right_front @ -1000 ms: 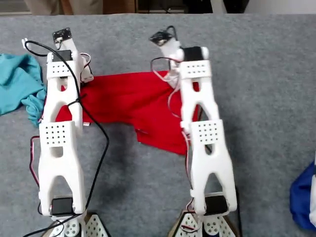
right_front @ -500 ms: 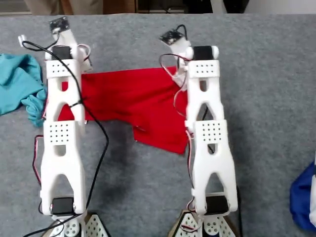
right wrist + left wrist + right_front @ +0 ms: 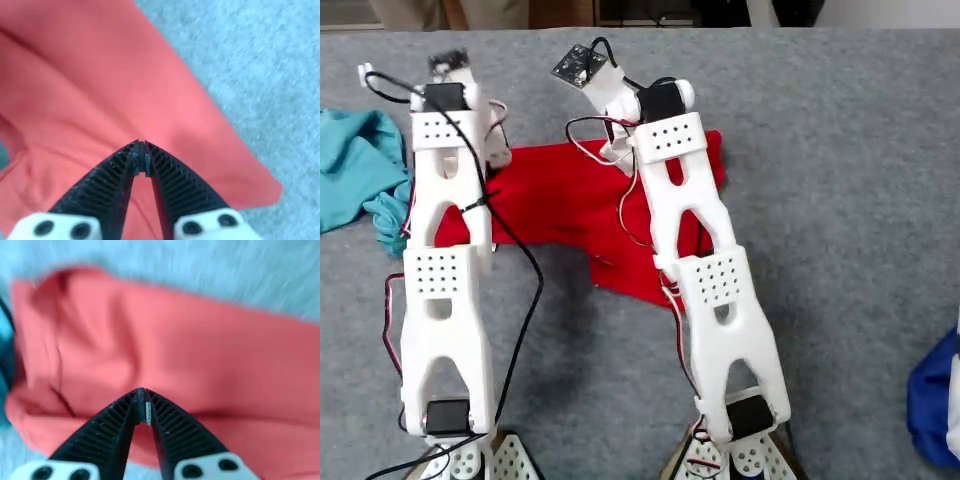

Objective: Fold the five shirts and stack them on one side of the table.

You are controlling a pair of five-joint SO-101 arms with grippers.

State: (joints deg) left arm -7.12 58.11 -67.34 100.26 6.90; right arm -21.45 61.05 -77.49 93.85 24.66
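Starting at the far left of the grey table [image 3: 850, 150]: a teal shirt [image 3: 355, 170] sits in a crumpled heap, running off the edge of the high view. Just beside it is the left arm [image 3: 445, 270], stretched out away from its base with a black cable [image 3: 532, 290] looping along it. Its wrist end is over the left part of the red shirt [image 3: 560, 195]. On the wrist cam, the left gripper [image 3: 141, 405] is clenched, tips pressed together right above the red fabric, which is rumpled there. Can't honestly tell if a pinch of cloth is caught between the tips, the angle's not great.

The red shirt itself lies spread out mid-table under the far ends of both arms. Its top edge is fairly straight and one flap points back toward the arm bases.

Next over, the right arm [image 3: 705, 280] leans in toward the left, wrist end over the upper middle of the red shirt. The right gripper [image 3: 140, 160] is squeezed closed too, tips meeting, with red cloth beneath and bare table past the shirt's edge.

Way over at the right edge, well apart from everything, a blue garment [image 3: 932, 400] pokes into view.
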